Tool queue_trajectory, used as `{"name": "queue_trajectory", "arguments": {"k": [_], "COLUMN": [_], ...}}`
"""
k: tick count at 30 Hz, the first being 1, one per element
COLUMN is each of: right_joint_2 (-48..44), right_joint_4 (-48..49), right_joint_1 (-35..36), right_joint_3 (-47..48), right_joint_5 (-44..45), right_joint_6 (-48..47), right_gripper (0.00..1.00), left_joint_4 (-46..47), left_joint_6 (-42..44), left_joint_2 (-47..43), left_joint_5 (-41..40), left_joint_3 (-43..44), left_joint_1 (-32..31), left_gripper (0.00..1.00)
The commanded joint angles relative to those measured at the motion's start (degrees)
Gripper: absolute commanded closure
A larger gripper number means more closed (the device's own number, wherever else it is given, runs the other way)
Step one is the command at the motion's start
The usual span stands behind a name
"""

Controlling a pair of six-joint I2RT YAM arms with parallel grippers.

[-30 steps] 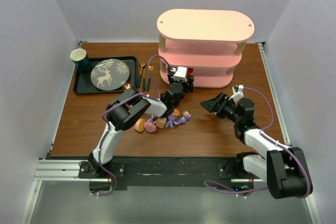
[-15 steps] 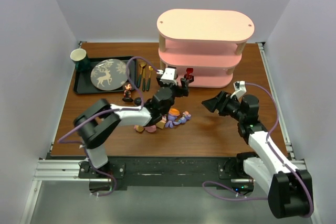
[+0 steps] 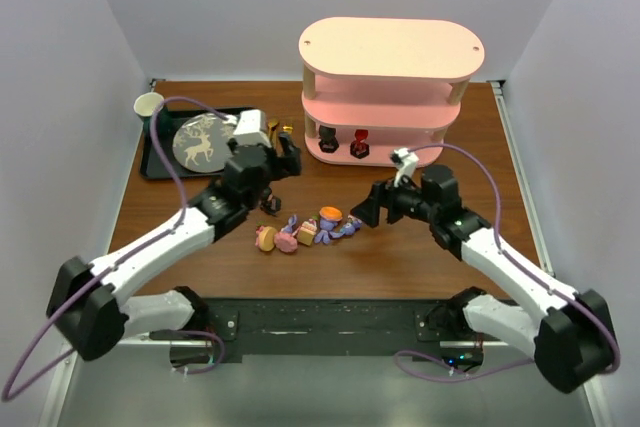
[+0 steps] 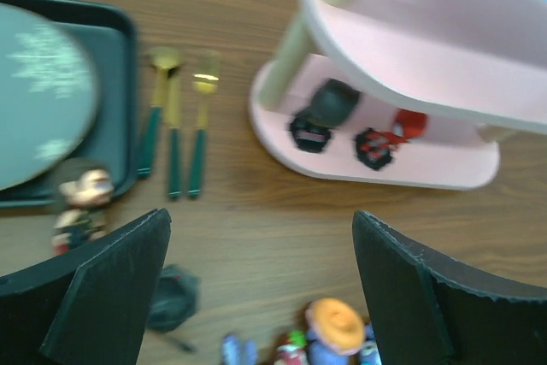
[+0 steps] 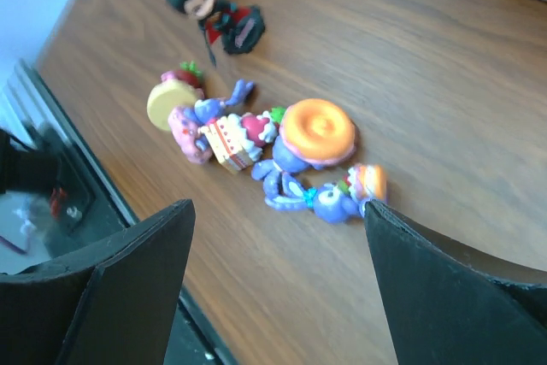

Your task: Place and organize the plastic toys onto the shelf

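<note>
pink shelf (image 3: pixel 390 47) w/ two dark toys (image 4: pixel 320 117) on bottom tier; we see l claw (image 4: pixel 261 220) & r claw (image 5: pixel 278 211) both released.

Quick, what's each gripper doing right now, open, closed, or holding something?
Left gripper: open, holding nothing.
Right gripper: open, holding nothing.
</note>
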Motion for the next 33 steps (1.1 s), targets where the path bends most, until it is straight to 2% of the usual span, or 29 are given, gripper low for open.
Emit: {"name": "queue_trajectory", "arguments": {"k": [1, 3, 8, 14, 17, 23, 33], "right_joint_2": [9.3, 12.9, 26.3, 37.2, 43.0, 49.8, 56.2], "right_joint_4": [2.4, 3.9, 11.1, 24.8, 32.0, 38.7, 41.1], "right_joint_1": [7.4, 9.8, 16.1, 19.6, 19.7, 19.7, 19.7], "right_joint_3": [8.2, 11.7, 18.7, 23.3, 24.6, 26.5, 30.6], "right_joint_5": [4.1, 4.5, 3.5, -1.1, -2.2, -2.1, -2.3], "right_joint_6": [-10.8, -15.1, -23.0, -23.5, -21.6, -20.3, -20.3], "right_gripper": [0.16, 0.16, 0.19, 0.20, 0.20, 0.20, 0.21], "left_joint_4": [-16.3, -19.3, -17.8, -12.8, -10.9, -10.6, -10.7], "left_joint_6": [2.4, 4.6, 12.5, 17.9, 19.5, 19.8, 19.5], "left_joint_2": [-8.3, -12.7, -22.8, -30.1, -31.5, -31.5, -30.9], "left_joint_5": [3.4, 2.0, -10.7, -15.7, -18.1, -18.4, -17.4], "left_joint_3": [3.9, 3.5, -3.6, -8.9, -11.3, -11.8, -11.8], "left_joint_1": [6.7, 8.7, 10.1, 10.2, 10.2, 10.2, 10.3], "left_gripper": [0.06, 0.05, 0.04, 0.04, 0.04, 0.06, 0.07]}}
